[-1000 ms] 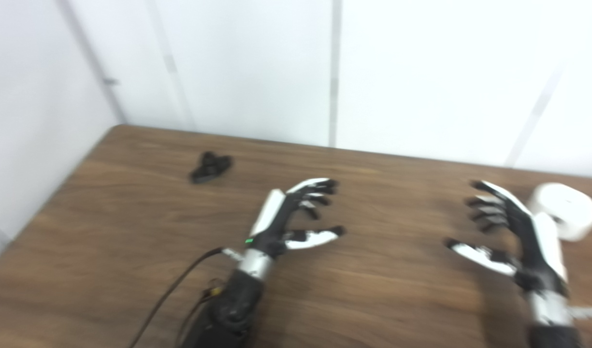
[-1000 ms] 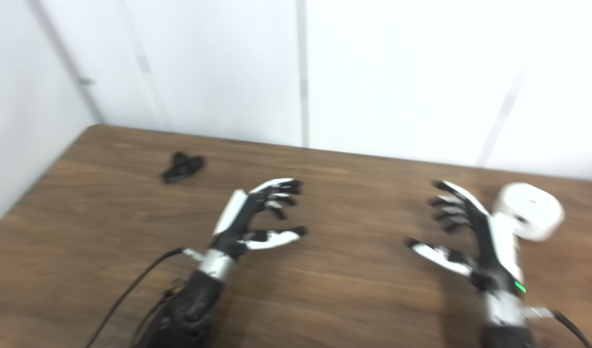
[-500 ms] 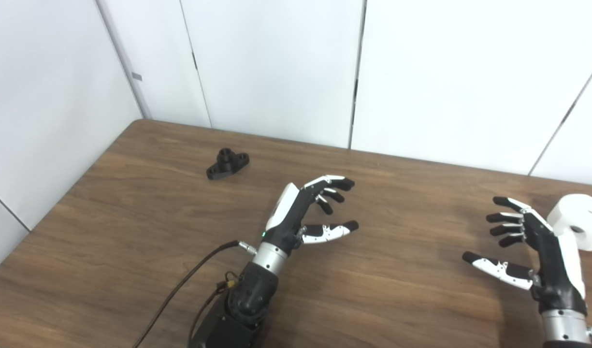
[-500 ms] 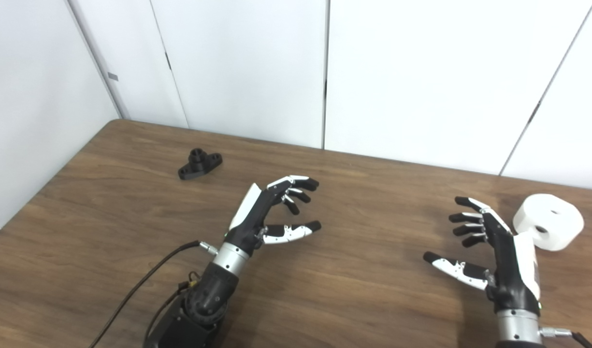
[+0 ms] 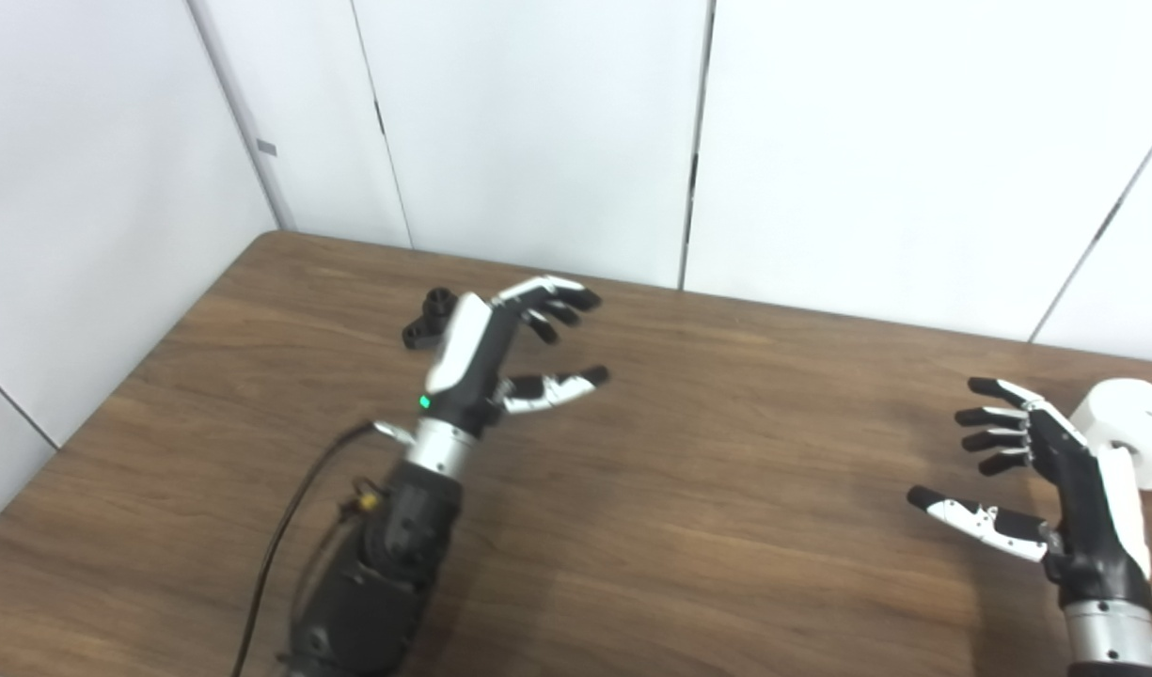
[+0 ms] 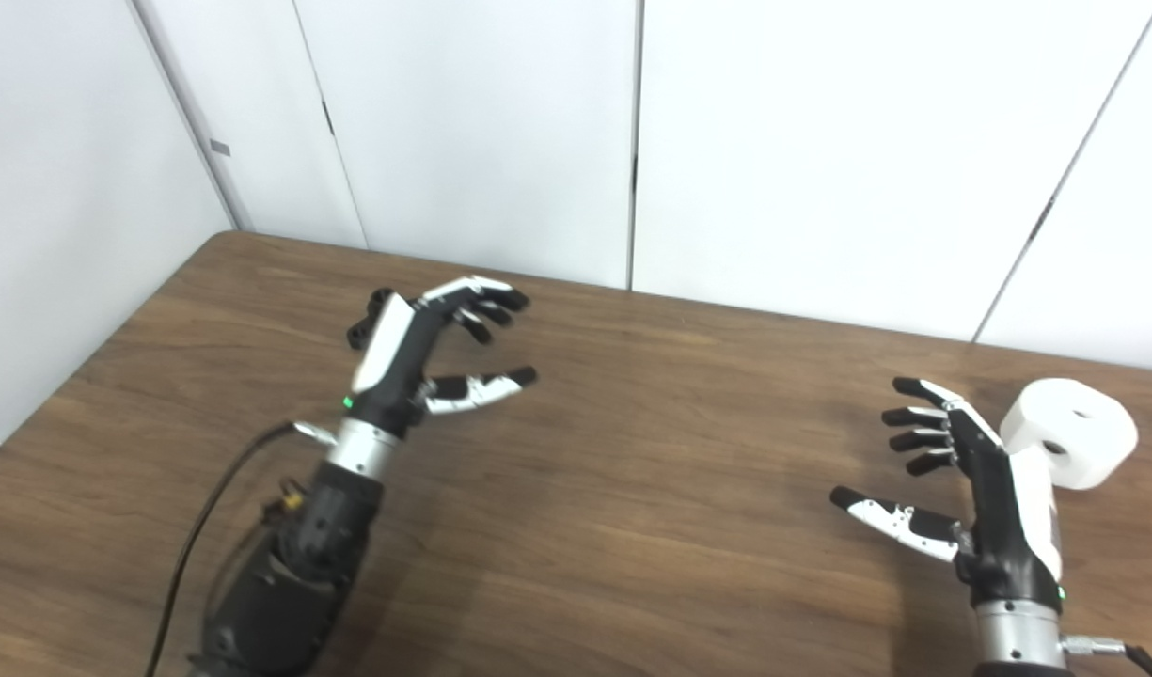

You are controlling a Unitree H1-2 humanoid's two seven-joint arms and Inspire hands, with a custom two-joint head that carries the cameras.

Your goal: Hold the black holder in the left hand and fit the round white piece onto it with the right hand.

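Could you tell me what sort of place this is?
Probably a robot test room or lab: a bare wooden table against plain white wall panels, with only a black holder and a round white piece laid out.

Both views look down and forward from head height over the wooden worktop (image 5: 726, 527) toward the white panelled wall (image 6: 773, 141) — far enough back that both forearms rise from the bottom edge. They share nearly the whole scene; the right eye view sits slightly to the right, so everything lies further left in it — the round white piece (image 6: 1069, 432) shows whole there but is cut by the frame edge in the left eye view.
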